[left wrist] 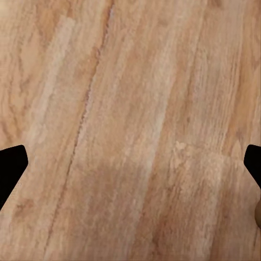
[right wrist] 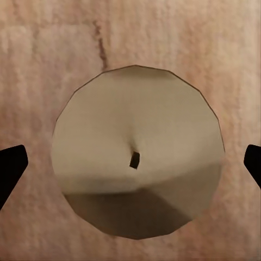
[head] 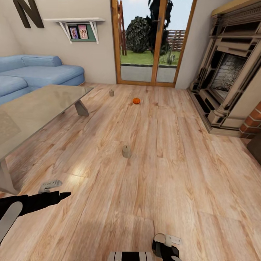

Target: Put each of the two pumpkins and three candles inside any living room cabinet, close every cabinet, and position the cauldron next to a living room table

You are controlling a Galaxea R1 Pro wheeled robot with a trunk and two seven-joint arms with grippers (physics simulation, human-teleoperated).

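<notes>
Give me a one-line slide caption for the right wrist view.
Open right gripper poised directly above a stubby whitish candle standing on the wooden floor.

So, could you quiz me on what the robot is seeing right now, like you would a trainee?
1. In its wrist view, what lies beyond the right hand?
A. a pumpkin
B. a candle
C. a cauldron
2. True or false: the pumpkin sits on the coffee table.
3. Fill in: the sofa is coloured ___.

Key
1. B. The candle is seen from above, and the open fingers are clear of it.
2. False. It lies on the floor.
3. Blue.
</notes>
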